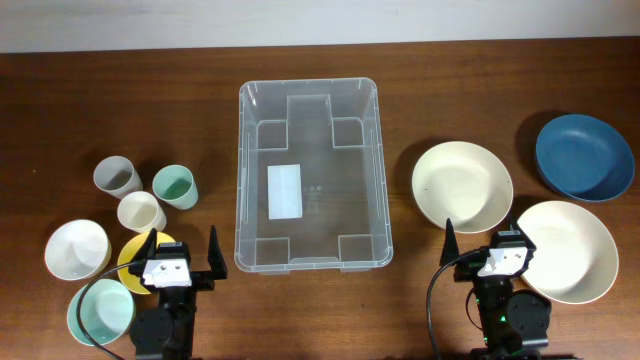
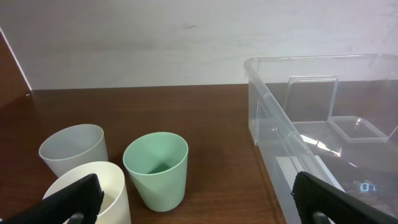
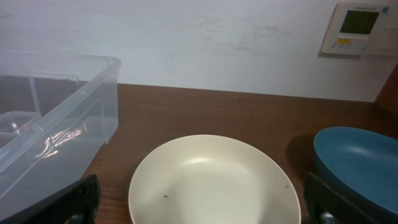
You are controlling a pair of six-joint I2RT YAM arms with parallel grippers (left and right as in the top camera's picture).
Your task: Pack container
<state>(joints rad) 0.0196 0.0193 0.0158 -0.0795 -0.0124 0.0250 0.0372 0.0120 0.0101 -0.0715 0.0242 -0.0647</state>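
Two pincers sit at the near edge of a dark brown wooden bench (image 1: 450, 90), whose grain runs side to side under a soft sheen. The left pincer (image 1: 182, 240) is spread wide with nothing between its fingers. The right pincer (image 1: 482, 236) is spread just as wide and also grips nothing.

Between the two arms, in the middle of the bench, stands the container (image 1: 241, 170). It is clear plastic, its long sides run away from the arms, and a white label (image 1: 286, 190) lies flat on its base.

Left of it a grey cup (image 1: 117, 177), a green cup (image 1: 174, 186) and a cream cup (image 1: 141, 212) stand upright in a close cluster. Nearer the left arm lie a white bowl (image 1: 77, 249), a yellow bowl (image 1: 128, 262) partly hidden under the left pincer, and a pale green bowl (image 1: 100, 312).

Right of the container a cream bowl (image 1: 462, 185) rests near a larger cream dish (image 1: 570, 250), with a blue bowl (image 1: 584, 157) at the far right.

Behind the bench rises a plain white wall (image 3: 186, 37), faintly scuffed. On it, at the right of the right wrist view, hangs a small white control panel (image 3: 356, 28) with a greenish screen.
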